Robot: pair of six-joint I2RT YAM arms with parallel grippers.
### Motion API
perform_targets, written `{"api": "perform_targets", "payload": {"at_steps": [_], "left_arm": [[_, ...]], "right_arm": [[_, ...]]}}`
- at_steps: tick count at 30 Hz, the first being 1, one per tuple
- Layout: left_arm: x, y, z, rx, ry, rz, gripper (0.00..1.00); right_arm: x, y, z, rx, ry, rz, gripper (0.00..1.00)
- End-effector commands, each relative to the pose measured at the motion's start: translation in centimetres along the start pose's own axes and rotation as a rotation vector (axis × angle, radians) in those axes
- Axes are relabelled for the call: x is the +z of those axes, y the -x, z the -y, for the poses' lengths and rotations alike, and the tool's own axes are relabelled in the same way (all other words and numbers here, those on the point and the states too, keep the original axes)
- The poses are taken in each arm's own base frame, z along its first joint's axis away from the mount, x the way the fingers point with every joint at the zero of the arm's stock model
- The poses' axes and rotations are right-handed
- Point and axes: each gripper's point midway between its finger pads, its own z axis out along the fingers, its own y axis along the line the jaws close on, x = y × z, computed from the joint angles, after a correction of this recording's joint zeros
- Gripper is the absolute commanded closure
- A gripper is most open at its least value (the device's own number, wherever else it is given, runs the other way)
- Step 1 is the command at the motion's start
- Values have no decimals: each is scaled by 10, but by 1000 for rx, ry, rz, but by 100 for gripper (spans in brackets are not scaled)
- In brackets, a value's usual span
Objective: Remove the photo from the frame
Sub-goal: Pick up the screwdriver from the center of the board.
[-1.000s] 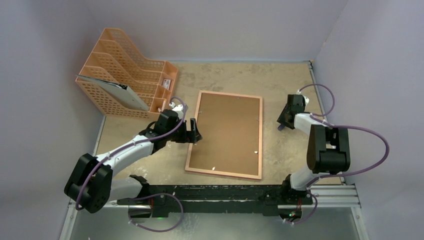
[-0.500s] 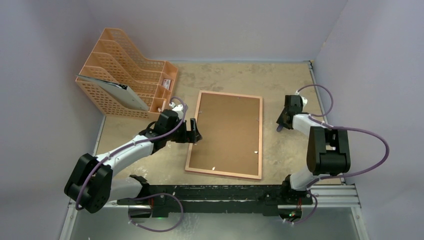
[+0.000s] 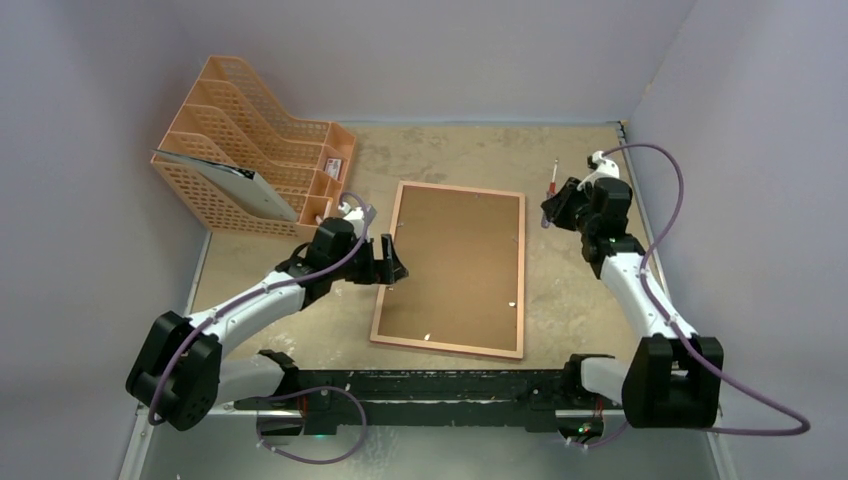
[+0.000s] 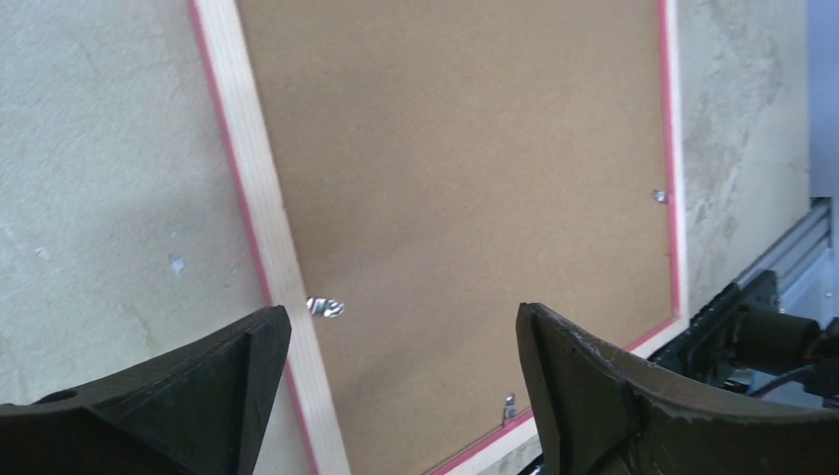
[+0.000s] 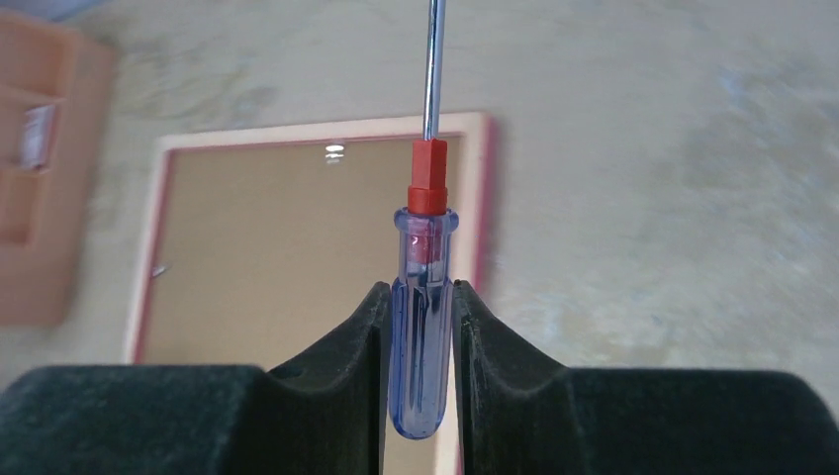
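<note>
frame (image 3: 450, 268) edge below left pincer (image 3: 391, 264)

The space is closed in on three sides by plain pale lilac walls (image 3: 450, 50). A mottled beige tabletop (image 3: 460, 150) is lit softly and evenly. An orange mesh file rack (image 3: 250, 140) is set at its far left corner, and a dark metal rail (image 3: 450, 385) is fixed along the near edge.

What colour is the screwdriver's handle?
The screwdriver handle is clear blue, red collar; right wrist view shows it best.
</note>
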Motion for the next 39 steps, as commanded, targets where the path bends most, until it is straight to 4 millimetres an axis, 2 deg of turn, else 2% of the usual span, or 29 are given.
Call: {"api": "perform_targets", "payload": {"at_steps": [1, 6, 11, 13, 19, 22, 28, 33, 36, 39], "left_arm": [[-8, 37, 39, -1, -156, 107, 11], [-8, 42, 43, 1, -176, 123, 11], [-16, 55, 52, 20, -204, 155, 11], [-22, 64, 56, 36, -214, 183, 11], [-38, 91, 63, 50, -199, 244, 11], [-42, 96, 56, 27, -146, 247, 11], [-59, 137, 46, -40, -108, 336, 11], [-55, 141, 48, -64, -150, 313, 11], [-47, 139, 47, -90, -193, 289, 11], [-44, 141, 56, -100, -271, 283, 13]], "right_arm": [[-28, -1, -69, -128, 414, 14, 100], [-67, -14, -120, -175, 722, 10, 100], [-83, -15, -145, -209, 819, 6, 100], [-83, -17, -153, -245, 817, -11, 100], [-64, -30, -162, -369, 598, -26, 100], [-63, -32, -168, -441, 550, 23, 100], [-67, -55, -188, -718, 532, 102, 100], [-70, -74, -199, -924, 536, 187, 100], [-66, -90, -204, -1014, 500, 163, 100], [-64, -108, -207, -1093, 493, 133, 100]]}}
